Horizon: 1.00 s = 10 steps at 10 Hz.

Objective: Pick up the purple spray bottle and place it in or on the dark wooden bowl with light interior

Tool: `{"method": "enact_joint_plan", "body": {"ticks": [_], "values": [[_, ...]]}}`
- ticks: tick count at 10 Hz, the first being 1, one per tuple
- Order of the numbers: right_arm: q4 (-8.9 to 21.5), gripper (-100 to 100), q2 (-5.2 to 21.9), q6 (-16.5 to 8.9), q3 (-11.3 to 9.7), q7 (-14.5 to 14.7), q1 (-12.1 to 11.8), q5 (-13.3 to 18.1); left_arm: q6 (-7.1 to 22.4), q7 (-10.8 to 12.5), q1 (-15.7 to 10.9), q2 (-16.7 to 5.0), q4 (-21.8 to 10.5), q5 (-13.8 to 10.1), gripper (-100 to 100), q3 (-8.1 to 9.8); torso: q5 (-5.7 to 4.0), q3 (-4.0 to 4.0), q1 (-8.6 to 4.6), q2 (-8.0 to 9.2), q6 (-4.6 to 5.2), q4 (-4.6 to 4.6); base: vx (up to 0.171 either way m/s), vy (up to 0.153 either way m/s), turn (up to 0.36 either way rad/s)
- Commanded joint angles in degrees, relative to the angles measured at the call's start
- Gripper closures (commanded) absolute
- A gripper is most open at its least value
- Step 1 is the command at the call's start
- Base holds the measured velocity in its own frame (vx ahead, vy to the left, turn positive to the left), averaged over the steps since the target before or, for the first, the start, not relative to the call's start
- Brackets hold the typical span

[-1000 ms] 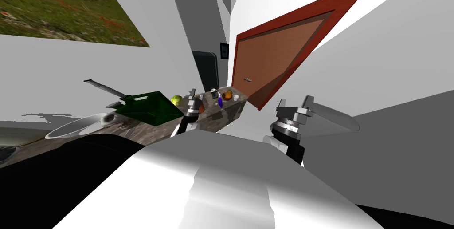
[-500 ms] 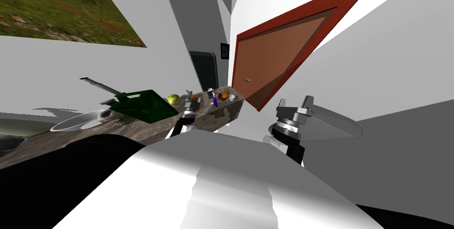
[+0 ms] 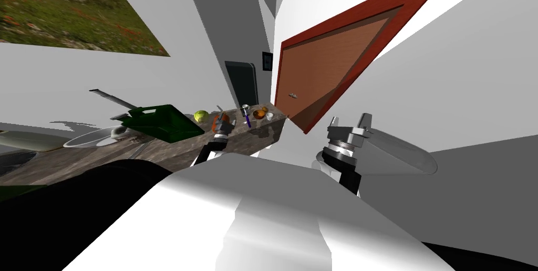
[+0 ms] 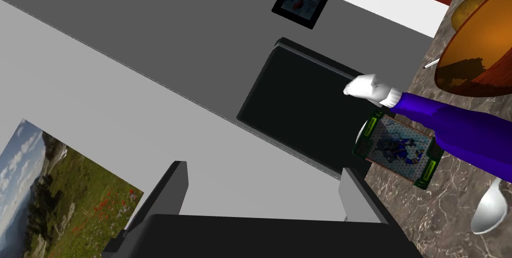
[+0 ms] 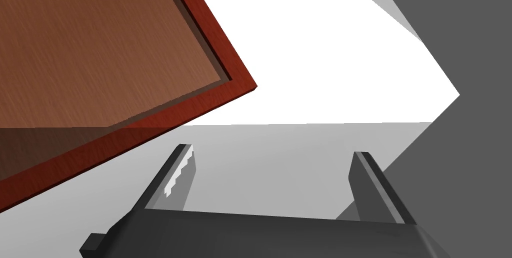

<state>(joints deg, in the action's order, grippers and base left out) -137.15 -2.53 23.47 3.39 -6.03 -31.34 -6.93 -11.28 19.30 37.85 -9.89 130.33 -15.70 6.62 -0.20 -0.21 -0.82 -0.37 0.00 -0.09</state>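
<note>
1. Countertop [image 3: 157, 149]: dark marbled slab. L claw [image 4: 263, 174] hangs over its far part. R claw [image 5: 273, 150] is held past the slab's end, well to the L claw's right.
2. Black panel [image 4: 305, 115]: rounded corners, against the grey wall straight ahead of the L claw; seen between its fingers.
3. Dark green tray [image 3: 165, 122]: on the slab, well to the L claw's left.
4. Brown bowl [image 4: 475, 50]: on the slab, ahead and to the right of the L claw. Interior reads orange-tan, with orange-yellow fruit [image 4: 472, 6] beyond the bowl.
5. Purple spray bottle [image 4: 465, 132]: white nozzle head, upright on the slab. Pos.: ahead-right of the L claw, outside the finger nearer the bowl. Not between the fingers, no contact. Stands just beside the bowl, btwn bowl and printed card.
6. Yellow-green apple [image 3: 200, 116]: on the slab, near the L claw's left.
7. Printed card [image 4: 397, 147]: flat, green-edged, just beyond that same fingertip, next to the bottle's neck.
8. Spoon [image 4: 487, 210]: grey, flat on the slab, near the bottle's base, beside the L claw's body.
9. L claw state: released, fingers spread wide, nothing held.
10. R claw state: released, fingers spread, nothing held.
</note>
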Motion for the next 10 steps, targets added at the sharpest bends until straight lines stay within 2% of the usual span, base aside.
{"method": "enact_joint_plan", "body": {"ticks": [1,3,5,6,9,10], "values": [[0.0,0,0.0,0.0,0.0,0.0,0.0,0.0,0.9,1.5,0.0,-0.5,-0.4,-1.6,-100,0.9,0.0,0.0,0.0,0.0,0.0,0.0,0.035,-0.145,0.05],[0.0,0,0.0,0.0,0.0,0.0,0.0,0.0,3.5,4.6,1.5,-0.9,-0.2,-5.3,-100,2.29,0.08,0.06,0.36,0.11,0.01,0.03,0.047,-0.135,0.073],[0.0,0,0.0,0.0,0.0,0.0,0.0,0.0,6.2,7.9,2.8,-1.2,-0.2,-8.9,-100,3.75,0.06,-0.02,0.26,-0.05,0.0,0.0,0.121,-0.168,0.133],[0.0,0,0.0,0.0,0.0,0.0,0.0,0.0,6.2,7.9,2.8,-1.2,-0.2,-9.3,-100,3.75,0.04,-0.11,0.19,-0.19,0.01,-0.04,0.079,-0.131,0.038],[0.0,0,0.0,0.0,0.0,0.0,0.0,0.0,10.3,12.7,4.1,-1.3,-0.5,-14.8,-100,5.98,0.1,-0.04,0.45,-0.08,0.01,-0.01,0.09,-0.125,0.104],[0.0,0,0.0,0.0,0.0,0.0,0.0,0.0,10.3,12.7,4.1,-1.3,-0.5,-15.4,-100,5.98,0.06,-0.09,0.27,-0.15,0.01,-0.03,0.086,-0.11,0.048]]}}
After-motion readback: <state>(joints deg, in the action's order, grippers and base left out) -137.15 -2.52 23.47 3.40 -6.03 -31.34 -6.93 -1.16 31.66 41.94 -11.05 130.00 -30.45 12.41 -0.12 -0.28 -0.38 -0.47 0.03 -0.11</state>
